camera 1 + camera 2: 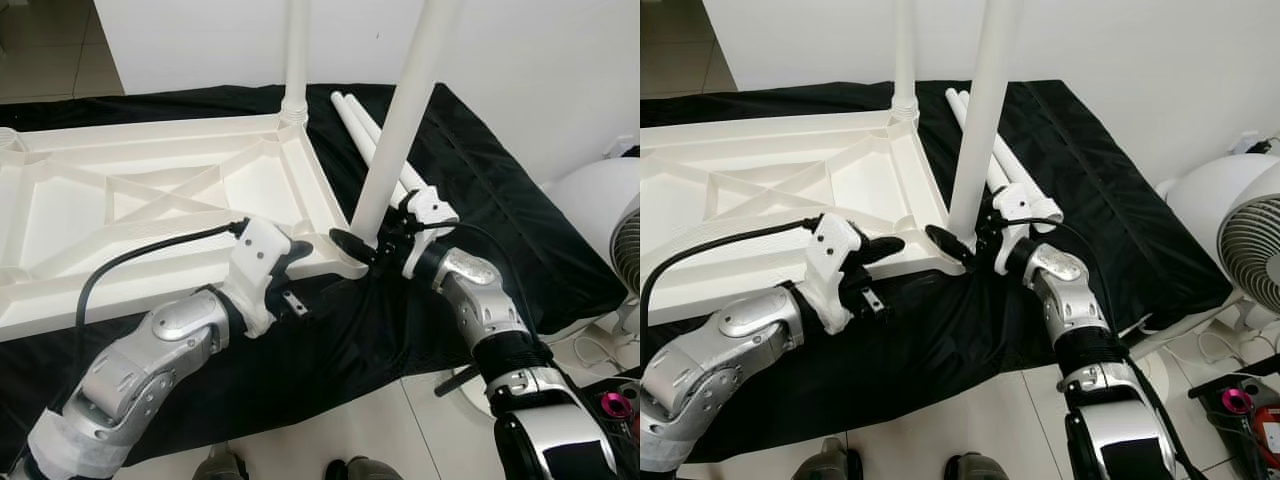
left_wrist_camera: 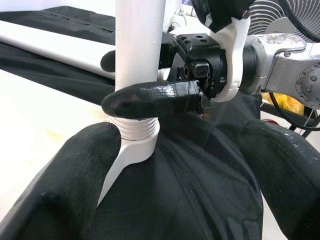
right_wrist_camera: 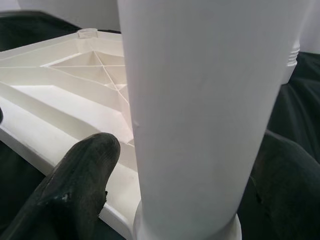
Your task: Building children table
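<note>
Tabletop (image 1: 150, 200), white and ribbed, is lying upside down on a black cloth (image 1: 500, 200) spread over a table. Just off its near edge the left gripper (image 1: 300, 262) is hovering with its fingers (image 2: 60, 190) spread wide, gripping nothing. At the near right corner an upright leg (image 1: 400, 120) is standing in its socket, and the right gripper (image 1: 362, 245) is open wide around the base of that leg. Another leg (image 1: 295, 50) is rising from the far corner. Spare legs (image 1: 360, 125) are lying on the cloth behind. A fan (image 1: 1240, 230) is sitting at far right.
</note>
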Controlling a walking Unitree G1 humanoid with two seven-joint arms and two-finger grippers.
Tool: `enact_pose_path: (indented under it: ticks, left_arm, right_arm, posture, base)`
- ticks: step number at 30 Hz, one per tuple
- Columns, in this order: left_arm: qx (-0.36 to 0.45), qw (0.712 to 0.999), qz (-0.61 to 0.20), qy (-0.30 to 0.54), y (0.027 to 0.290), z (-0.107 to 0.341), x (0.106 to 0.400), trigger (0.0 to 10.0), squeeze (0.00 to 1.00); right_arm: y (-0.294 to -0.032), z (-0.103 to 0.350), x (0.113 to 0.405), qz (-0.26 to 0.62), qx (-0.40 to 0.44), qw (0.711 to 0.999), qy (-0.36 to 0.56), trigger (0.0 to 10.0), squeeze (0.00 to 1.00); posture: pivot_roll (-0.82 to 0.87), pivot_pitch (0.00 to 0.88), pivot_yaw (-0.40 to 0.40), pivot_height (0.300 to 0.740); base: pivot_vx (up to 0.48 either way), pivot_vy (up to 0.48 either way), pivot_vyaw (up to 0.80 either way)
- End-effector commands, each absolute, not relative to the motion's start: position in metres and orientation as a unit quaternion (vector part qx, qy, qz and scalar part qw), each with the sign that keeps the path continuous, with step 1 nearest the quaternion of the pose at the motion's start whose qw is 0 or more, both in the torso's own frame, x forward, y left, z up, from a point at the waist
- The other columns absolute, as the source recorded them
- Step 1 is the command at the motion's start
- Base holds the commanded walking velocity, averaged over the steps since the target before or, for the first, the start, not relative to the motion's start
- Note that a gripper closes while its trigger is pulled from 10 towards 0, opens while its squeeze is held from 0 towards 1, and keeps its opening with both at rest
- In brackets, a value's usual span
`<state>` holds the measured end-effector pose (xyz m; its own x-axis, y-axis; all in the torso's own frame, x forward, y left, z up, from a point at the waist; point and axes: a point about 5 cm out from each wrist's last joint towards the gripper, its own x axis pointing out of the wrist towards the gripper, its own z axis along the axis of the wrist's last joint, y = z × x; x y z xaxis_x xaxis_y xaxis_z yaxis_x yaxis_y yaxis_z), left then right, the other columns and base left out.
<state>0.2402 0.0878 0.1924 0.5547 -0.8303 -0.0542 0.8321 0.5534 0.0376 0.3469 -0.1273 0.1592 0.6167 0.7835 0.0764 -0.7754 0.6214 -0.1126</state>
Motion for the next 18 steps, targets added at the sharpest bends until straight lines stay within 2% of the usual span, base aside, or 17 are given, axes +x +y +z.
enact_pose_path:
  ticks: [1,2,3,7,8,9,10,17,18]
  left_arm:
    - [0.032,0.874,-0.485,0.013,0.0855,0.1915,0.2404,10.0,0.0]
    - [0.032,0.874,-0.485,0.013,0.0855,0.1915,0.2404,10.0,0.0]
    - [0.032,0.874,-0.484,0.011,0.0852,0.1925,0.241,10.0,0.0]
    - [0.033,0.875,-0.484,0.01,0.085,0.193,0.2415,10.0,0.0]
    - [0.033,0.875,-0.483,0.008,0.0848,0.1935,0.2417,10.0,0.0]
    - [0.033,0.875,-0.483,0.008,0.0848,0.1935,0.2417,10.0,0.0]
    - [0.033,0.875,-0.483,0.007,0.0846,0.1938,0.2417,10.0,0.0]
    - [0.035,0.874,-0.484,0.005,0.0842,0.1939,0.2414,10.0,0.0]
    - [0.036,0.874,-0.484,0.005,0.0844,0.1941,0.2414,10.0,0.0]
  right_arm:
    - [-0.1241,0.1608,0.3492,0.442,-0.038,0.894,-0.059,4.7,0.0]
    - [-0.1241,0.1608,0.3492,0.442,-0.038,0.894,-0.059,4.7,0.0]
    - [-0.1238,0.1613,0.3504,0.442,-0.04,0.894,-0.059,3.5,0.0]
    - [-0.1237,0.1614,0.3508,0.443,-0.041,0.894,-0.059,3.5,0.0]
    - [-0.124,0.1611,0.3513,0.44,-0.045,0.895,-0.059,2.3,0.0]
    - [-0.124,0.1611,0.3513,0.44,-0.045,0.895,-0.059,2.3,0.0]
    - [-0.1245,0.1594,0.3517,0.439,-0.047,0.895,-0.057,0.0,0.0]
    - [-0.1253,0.1567,0.3525,0.437,-0.042,0.897,-0.053,0.0,0.0]
    - [-0.1257,0.1553,0.3529,0.431,-0.038,0.9,-0.05,10.0,0.0]
  posture:
    - [0.01,0.067,-0.064,0.74]
    - [0.01,0.067,-0.064,0.74]
    - [0.01,0.066,-0.065,0.74]
    - [0.01,0.062,-0.064,0.74]
    - [0.01,0.061,-0.066,0.74]
    - [0.01,0.061,-0.066,0.74]
    - [0.01,0.056,-0.063,0.74]
    - [0.02,0.053,-0.063,0.74]
    - [0.02,0.052,-0.062,0.74]
  base:
    - [0.0,0.0,0.0]
    - [0.0,0.0,0.0]
    - [0.0,0.0,0.0]
    - [0.0,0.0,0.0]
    - [0.0,0.0,0.0]
    - [0.0,0.0,0.0]
    - [0.0,0.0,0.0]
    - [0.0,0.0,0.0]
    - [0.0,0.0,0.0]
